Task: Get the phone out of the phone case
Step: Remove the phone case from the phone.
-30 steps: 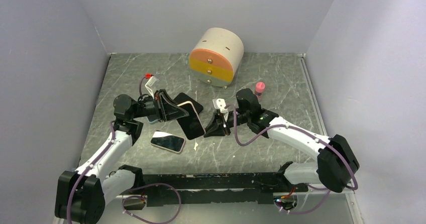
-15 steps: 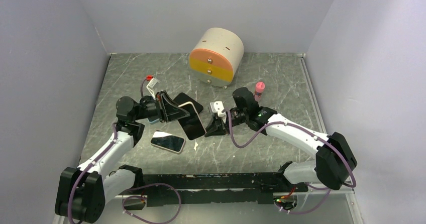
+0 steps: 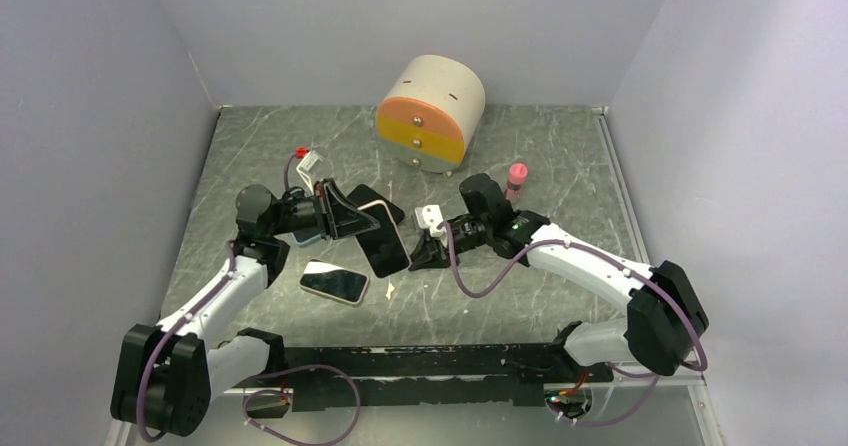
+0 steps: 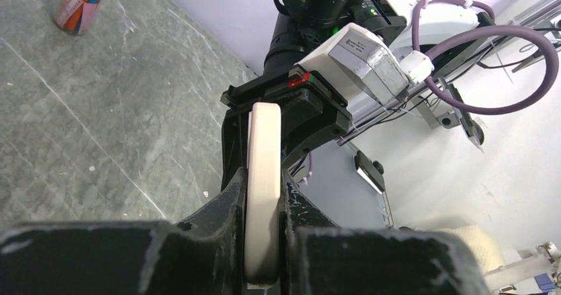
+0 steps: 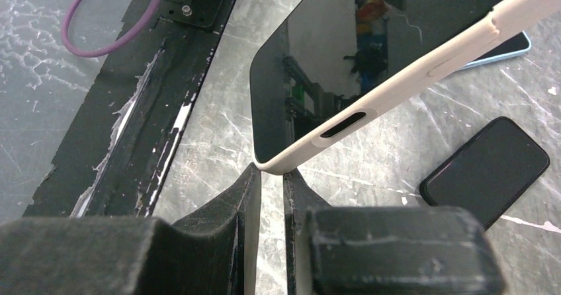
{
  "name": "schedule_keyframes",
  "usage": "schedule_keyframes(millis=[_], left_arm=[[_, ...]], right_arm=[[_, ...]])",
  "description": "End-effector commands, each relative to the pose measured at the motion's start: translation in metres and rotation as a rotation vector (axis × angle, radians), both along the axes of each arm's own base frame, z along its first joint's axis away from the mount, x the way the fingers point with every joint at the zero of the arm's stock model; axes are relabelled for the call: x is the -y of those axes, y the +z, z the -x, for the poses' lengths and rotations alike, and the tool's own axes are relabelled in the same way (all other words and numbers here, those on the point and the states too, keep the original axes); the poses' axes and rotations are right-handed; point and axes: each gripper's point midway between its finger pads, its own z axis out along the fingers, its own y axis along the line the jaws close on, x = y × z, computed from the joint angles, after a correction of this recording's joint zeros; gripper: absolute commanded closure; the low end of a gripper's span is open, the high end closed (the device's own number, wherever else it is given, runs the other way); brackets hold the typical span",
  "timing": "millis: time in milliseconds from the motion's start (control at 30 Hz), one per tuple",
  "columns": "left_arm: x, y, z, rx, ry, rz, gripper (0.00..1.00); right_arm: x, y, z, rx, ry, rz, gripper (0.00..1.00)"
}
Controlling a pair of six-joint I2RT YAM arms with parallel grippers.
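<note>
Phone [image 3: 384, 248], dark screen up, hung tilted above the grey marbled table [image 3: 540, 156] in the top view, one long side clamped in the left gripper [image 3: 362, 224]. The right gripper [image 3: 418, 256] sat at its near right corner. Crowding the spot were a second phone [image 3: 335, 282] lying flat just in front, a black phone [image 3: 380, 202] flat and partly hidden behind, and a small white scrap [image 3: 390, 290] beside the raised handset. Farther back stood a round drawer unit [image 3: 428, 116] and a pink-capped bottle [image 3: 517, 176]; a white block was mounted on the left arm's wrist.

From the left wrist, the cream phone case [image 4: 263, 176] showed edge-on, pinched tight between both black fingers [image 4: 228, 202]. Directly beyond it loomed the right gripper's black body and white camera block (filling most of the space ahead), with the bottle at the upper left.

From the right wrist, the phone remained seated in the case, its screen reflecting the rig. The case's rounded corner sat right at the tips of the right fingers [image 5: 248, 199], which stood only a narrow gap apart; whether they pinched the corner or merely touched it could not be told. Beneath lay the black phone on the table, and a black base rail [image 5: 165, 77] ran along the left.
</note>
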Motion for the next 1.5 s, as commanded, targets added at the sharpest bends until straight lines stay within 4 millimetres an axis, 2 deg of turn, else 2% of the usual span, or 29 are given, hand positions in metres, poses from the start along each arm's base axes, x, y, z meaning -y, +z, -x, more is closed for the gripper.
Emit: schedule_keyframes(millis=[0,200,300,567,667,800,1000,1167,1467], left_arm=[[0.01,0.024,0.034,-0.042,-0.163,-0.046,0.97],[0.002,0.022,0.029,0.049,-0.064,-0.193,0.97],[0.002,0.023,0.029,0.056,-0.067,-0.197,0.97],[-0.003,0.034,0.025,0.147,-0.011,-0.23,0.98],[-0.003,0.037,0.021,0.174,0.023,-0.227,0.97],[-0.006,0.038,0.018,0.209,0.071,-0.225,0.98],[-0.007,0.046,0.016,0.27,0.107,-0.198,0.97],[-0.006,0.049,0.012,0.29,0.123,-0.173,0.98],[-0.006,0.048,0.01,0.299,0.128,-0.182,0.97]], right_arm=[[-0.019,0.041,-0.048,0.223,-0.106,-0.123,0.93],[-0.015,0.046,-0.024,0.096,-0.093,-0.185,0.61],[-0.014,0.051,-0.014,0.06,-0.068,-0.21,0.51],[-0.008,0.043,-0.006,0.019,-0.057,-0.169,0.43],[-0.008,0.045,0.0,-0.003,-0.054,-0.19,0.35],[-0.009,0.043,0.011,-0.029,-0.028,-0.197,0.33],[-0.015,0.049,0.013,-0.081,-0.022,-0.234,0.33],[-0.022,0.051,0.018,-0.12,0.003,-0.233,0.37],[-0.02,0.049,0.017,-0.084,0.016,-0.205,0.46]])
